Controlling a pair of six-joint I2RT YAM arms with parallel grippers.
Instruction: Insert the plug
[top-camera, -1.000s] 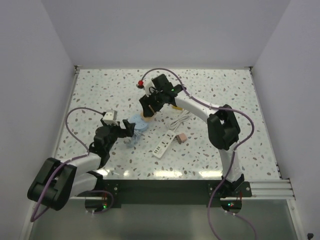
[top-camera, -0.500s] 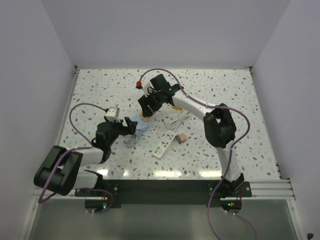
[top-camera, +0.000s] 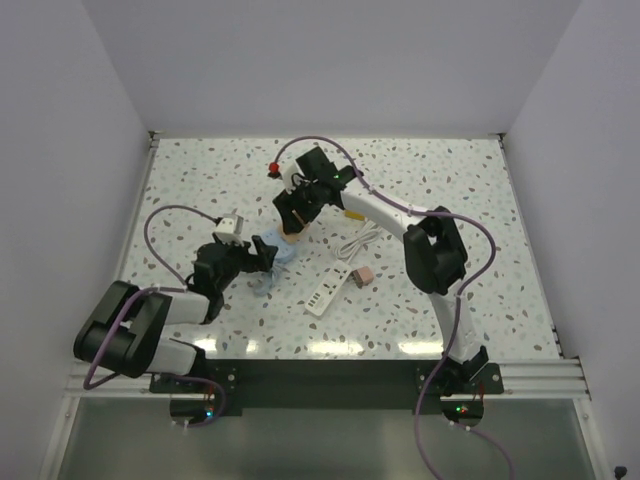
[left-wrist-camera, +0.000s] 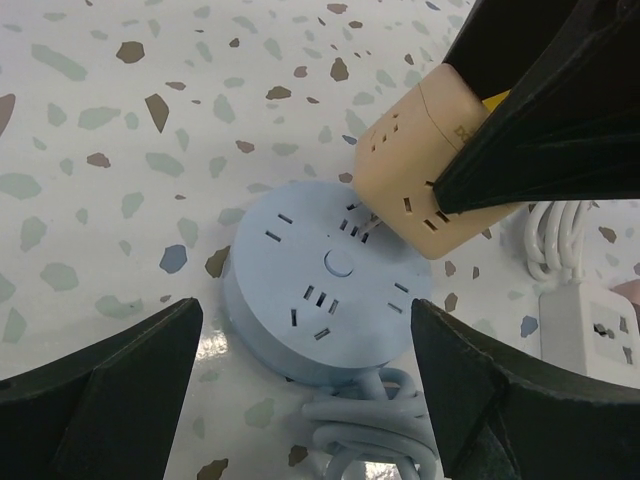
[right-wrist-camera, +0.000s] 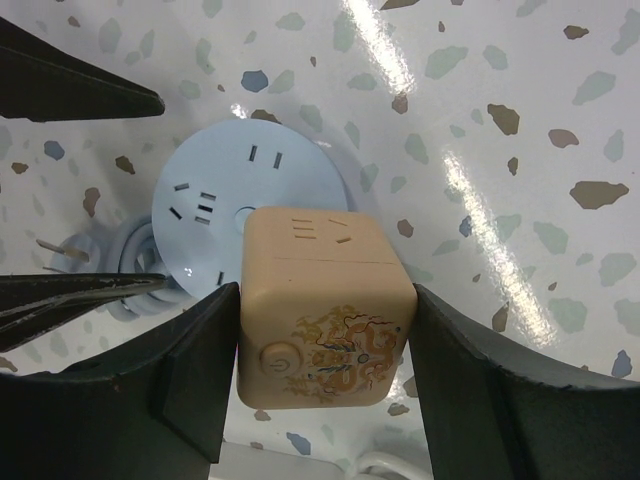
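Note:
The dusty-pink plug (top-camera: 364, 273) lies on the table next to a white power strip (top-camera: 328, 288). No gripper touches it. My right gripper (right-wrist-camera: 325, 300) is shut on a peach socket cube (right-wrist-camera: 325, 330) and holds it just over the edge of a round blue socket hub (right-wrist-camera: 215, 215). My left gripper (left-wrist-camera: 305, 320) is open, one finger on each side of the blue hub (left-wrist-camera: 325, 285), not touching it. In the top view both grippers meet at the hub (top-camera: 277, 250), left of the strip.
The blue hub's coiled cord (left-wrist-camera: 385, 435) lies bundled at its near side. A yellow cube (top-camera: 352, 213) peeks out behind the right arm. The red tip further back is part of the right arm's cable. The table's side walls stand well away.
My left gripper has moved forward and slightly right, closing in around the blue hub. My right gripper with the peach cube has shifted only slightly left.

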